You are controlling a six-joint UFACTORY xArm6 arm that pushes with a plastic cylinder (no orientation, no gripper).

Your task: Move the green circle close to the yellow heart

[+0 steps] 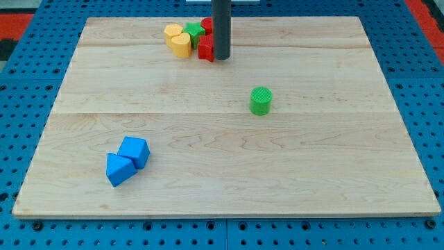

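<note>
Camera view: my tip [221, 57] rests far, touching the red block [205, 49]; no jaws exist. Green circle [261, 101] stands mid-table, well apart from the yellow heart [180, 44]. Position the tip at its near-right, then push far-left steadily.

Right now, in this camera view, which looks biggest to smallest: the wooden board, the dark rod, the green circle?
1. Wooden board, by far the largest.
2. Dark rod, cut off at the view's top, my tip beside the red block.
3. Green circle, smallest.
</note>
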